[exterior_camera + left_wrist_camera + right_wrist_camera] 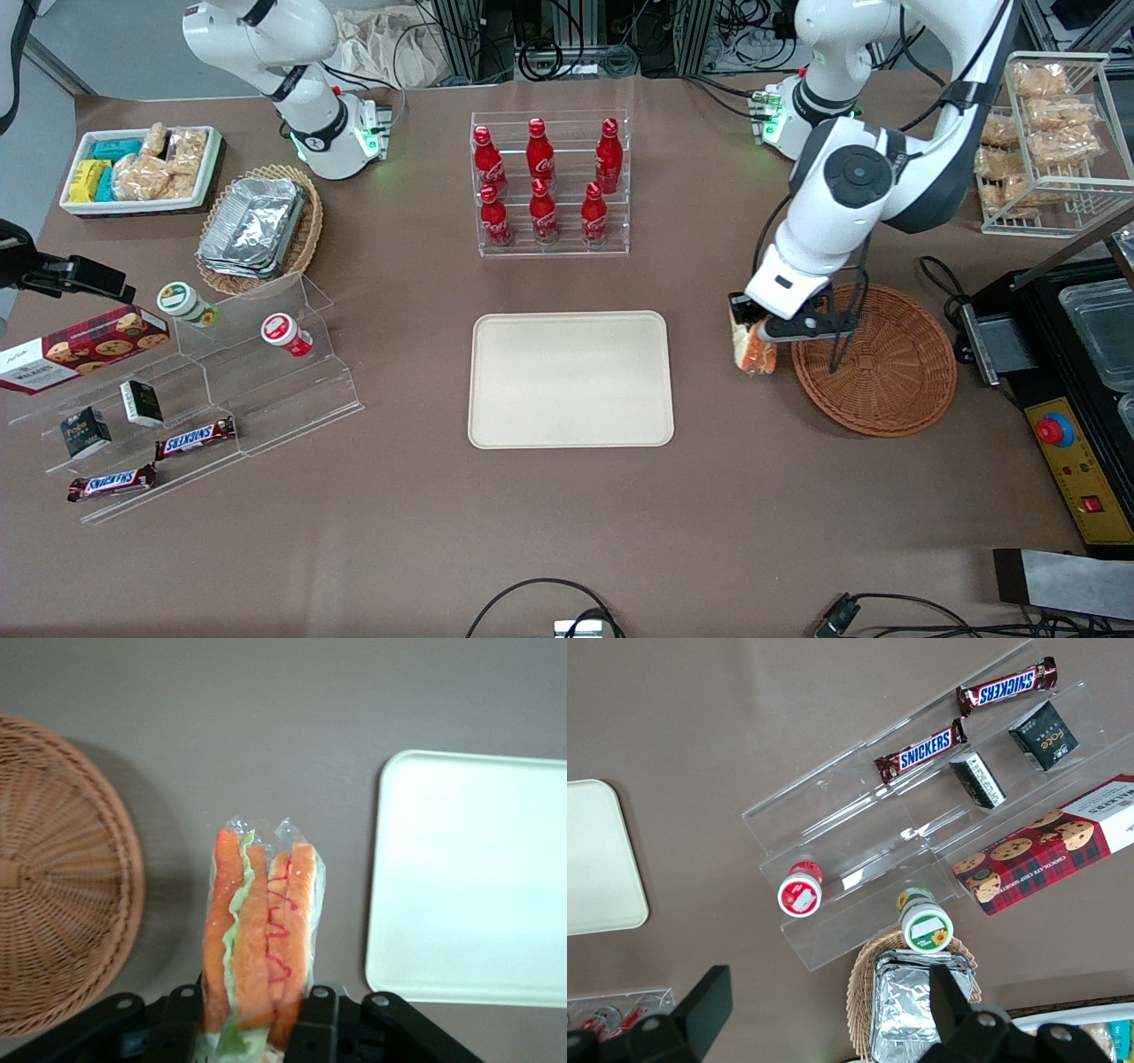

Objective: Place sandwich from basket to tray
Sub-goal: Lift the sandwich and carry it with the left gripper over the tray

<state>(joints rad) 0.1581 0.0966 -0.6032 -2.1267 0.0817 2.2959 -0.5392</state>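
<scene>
My left gripper [753, 341] is shut on the sandwich [754, 350], holding it above the bare table between the basket [886, 372] and the tray [570, 379]. The wrist view shows the wrapped sandwich [260, 930] with orange filling and green lettuce pinched between the black fingers [321, 1019]. The reddish-brown round basket [53, 877] has nothing in it. The cream tray [469, 877] lies flat with nothing on it, toward the parked arm's end from the gripper.
A clear rack of red cola bottles [549, 182] stands farther from the front camera than the tray. A black machine with a red button [1054, 431] sits beside the basket. A wire rack of bagged snacks [1045, 133] stands at the working arm's end.
</scene>
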